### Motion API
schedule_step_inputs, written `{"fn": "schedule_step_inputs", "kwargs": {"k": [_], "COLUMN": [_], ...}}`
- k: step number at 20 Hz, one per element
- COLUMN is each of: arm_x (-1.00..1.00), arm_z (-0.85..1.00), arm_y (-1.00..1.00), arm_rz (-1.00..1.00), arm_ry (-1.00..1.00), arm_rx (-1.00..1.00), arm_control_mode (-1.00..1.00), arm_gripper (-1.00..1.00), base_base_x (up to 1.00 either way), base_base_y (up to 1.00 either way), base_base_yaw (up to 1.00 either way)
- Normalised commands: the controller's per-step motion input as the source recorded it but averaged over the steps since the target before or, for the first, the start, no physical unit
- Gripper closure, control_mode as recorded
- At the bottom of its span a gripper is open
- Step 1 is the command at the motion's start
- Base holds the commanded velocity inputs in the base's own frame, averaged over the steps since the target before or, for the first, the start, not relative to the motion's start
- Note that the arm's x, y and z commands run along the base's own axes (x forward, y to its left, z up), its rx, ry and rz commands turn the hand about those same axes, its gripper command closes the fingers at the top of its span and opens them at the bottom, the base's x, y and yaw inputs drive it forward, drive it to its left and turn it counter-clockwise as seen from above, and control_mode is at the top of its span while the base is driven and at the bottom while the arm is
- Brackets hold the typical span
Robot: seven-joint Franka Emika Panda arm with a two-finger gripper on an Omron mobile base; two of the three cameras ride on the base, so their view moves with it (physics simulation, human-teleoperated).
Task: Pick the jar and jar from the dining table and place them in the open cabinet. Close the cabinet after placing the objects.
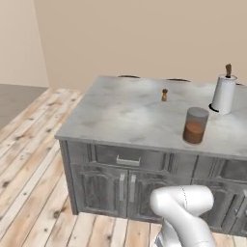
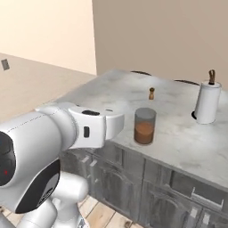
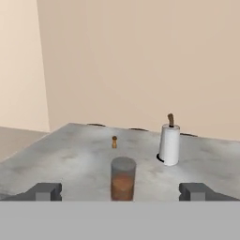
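On the marble worktop (image 1: 120,113), a tiny brown shaker (image 1: 164,95) stands left of centre, toward the far edge. Right of it and nearer the front edge, the jar with reddish-brown filling (image 1: 195,125) stands upright, untouched. Farther right, a white paper towel roll (image 1: 224,93) sits on its holder. In the hand view the jaws (image 3: 123,191) are spread wide, empty, short of the jar.

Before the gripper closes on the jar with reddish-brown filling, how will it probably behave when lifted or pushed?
The jar looks like clear glass, so it is probably stiff, smooth and somewhat slippery, and could break if dropped. It stands upright on the dining table and is taller than wide, so a push near its top may tip it. The filling sits low, which likely steadies it.
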Motion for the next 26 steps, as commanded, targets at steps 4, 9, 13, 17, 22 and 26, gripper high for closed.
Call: {"fn": "schedule_step_inputs", "kwargs": {"k": [4,9,13,17,22,26], "arm_x": [0.0,0.0,0.0,0.0,0.0,0.0], "arm_z": [0.0,0.0,0.0,0.0,0.0,0.0], "arm_y": [0.0,0.0,0.0,0.0,0.0,0.0], "arm_rz": [0.0,0.0,0.0,0.0,0.0,0.0], "arm_ry": [0.0,0.0,0.0,0.0,0.0,0.0], "arm_rx": [0.0,0.0,0.0,0.0,0.0,0.0], "arm_control_mode": [1.0,1.0,1.0,1.0,1.0,-1.0], "arm_gripper": [-1.0,-1.0,-1.0,-1.0,-1.0,-1.0], "base_base_x": [1.0,1.0,1.0,0.9,0.44,0.07], "base_base_y": [0.04,0.0,0.0,0.01,0.09,0.01], "base_base_yaw": [-0.04,-0.01,0.0,0.0,-0.01,0.0]}}
